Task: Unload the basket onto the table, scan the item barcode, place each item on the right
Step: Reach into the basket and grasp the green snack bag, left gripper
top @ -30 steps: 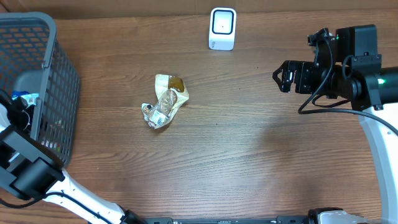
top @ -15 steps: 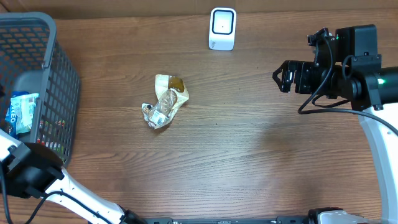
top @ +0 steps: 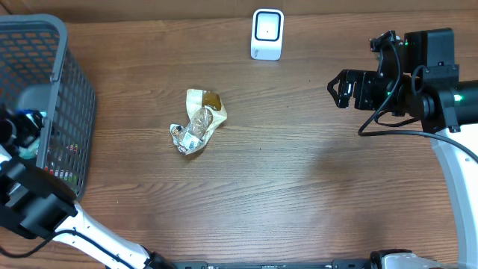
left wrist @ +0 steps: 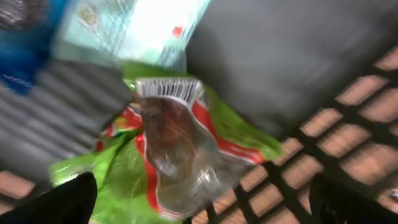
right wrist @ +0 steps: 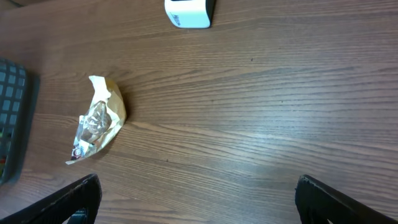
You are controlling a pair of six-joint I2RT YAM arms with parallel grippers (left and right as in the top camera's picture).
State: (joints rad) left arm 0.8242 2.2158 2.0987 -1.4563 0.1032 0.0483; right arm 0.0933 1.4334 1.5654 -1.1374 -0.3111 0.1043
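My left gripper (left wrist: 205, 208) hangs open inside the grey basket (top: 67, 90), its dark fingers wide apart with nothing between them. Just beyond the fingers lies a green and red snack packet (left wrist: 174, 149) with a clear window, its barcode (left wrist: 166, 89) facing up. A crumpled yellow packet (top: 199, 122) lies on the wooden table left of centre. The white scanner (top: 267, 33) stands at the far edge. My right gripper (top: 337, 88) hovers open over the table at the right and holds nothing; its wrist view shows the yellow packet (right wrist: 98, 121) and the scanner (right wrist: 189, 12).
The basket fills the table's left end and holds other packets, among them a blue and white one (left wrist: 130, 28). Its mesh side (left wrist: 311, 168) shows the wood outside. The basket's edge (right wrist: 12, 118) appears at the left in the right wrist view.
The left arm rose and opened its gripper in the basket. The right arm and the yellow packet have not moved.
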